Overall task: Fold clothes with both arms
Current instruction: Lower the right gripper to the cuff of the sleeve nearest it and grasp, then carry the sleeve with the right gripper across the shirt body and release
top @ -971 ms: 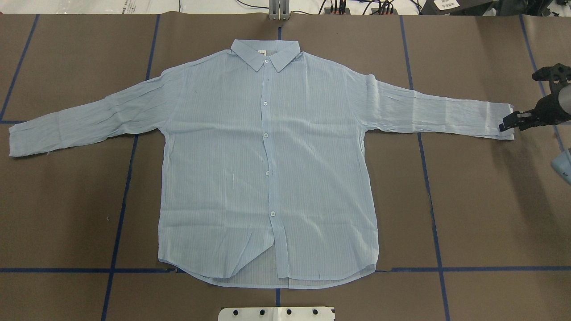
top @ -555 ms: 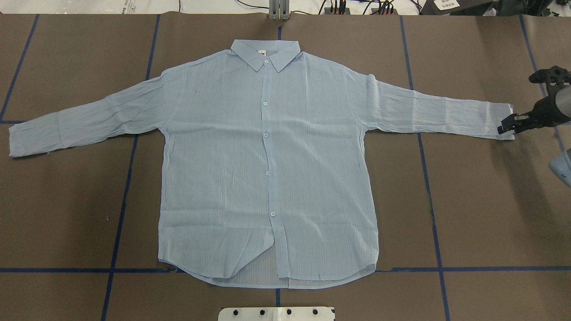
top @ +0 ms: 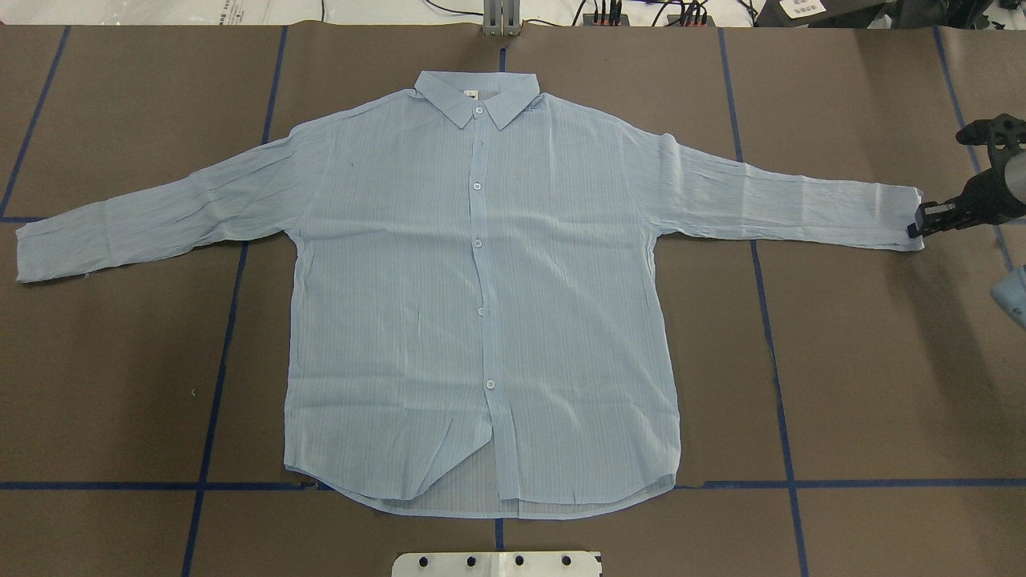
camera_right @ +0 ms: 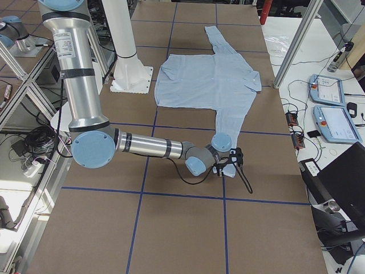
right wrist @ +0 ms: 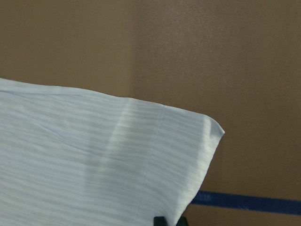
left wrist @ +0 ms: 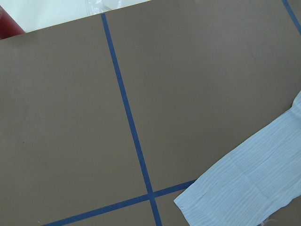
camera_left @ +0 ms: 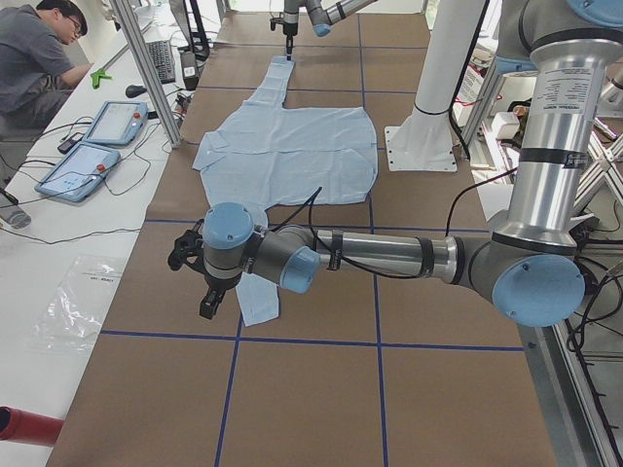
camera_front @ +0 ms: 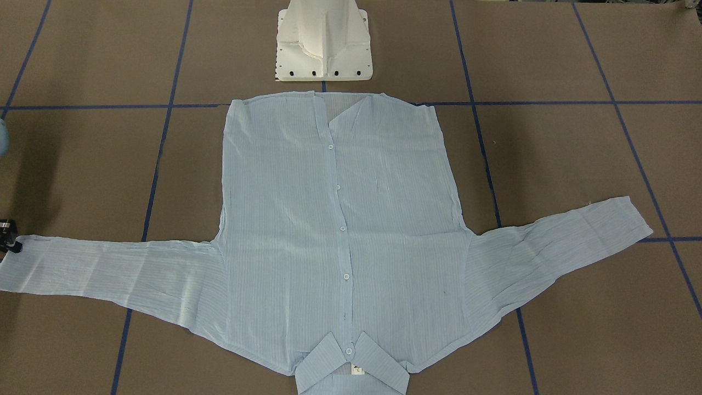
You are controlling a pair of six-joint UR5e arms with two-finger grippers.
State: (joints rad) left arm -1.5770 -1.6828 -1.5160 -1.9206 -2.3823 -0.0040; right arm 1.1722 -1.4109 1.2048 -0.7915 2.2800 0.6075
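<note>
Cuff of lt-blue striped shirt looks clamped in right gripper, body flat well beyond its tips, so lift barely off surface & sweep inward slowly w/o dragging; left gripper beside other cuff, can't tell open/shut.

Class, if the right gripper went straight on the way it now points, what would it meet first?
Most likely the light-blue sleeve cuff: the right gripper points at its end edge, though height above the cloth is unclear.
</note>
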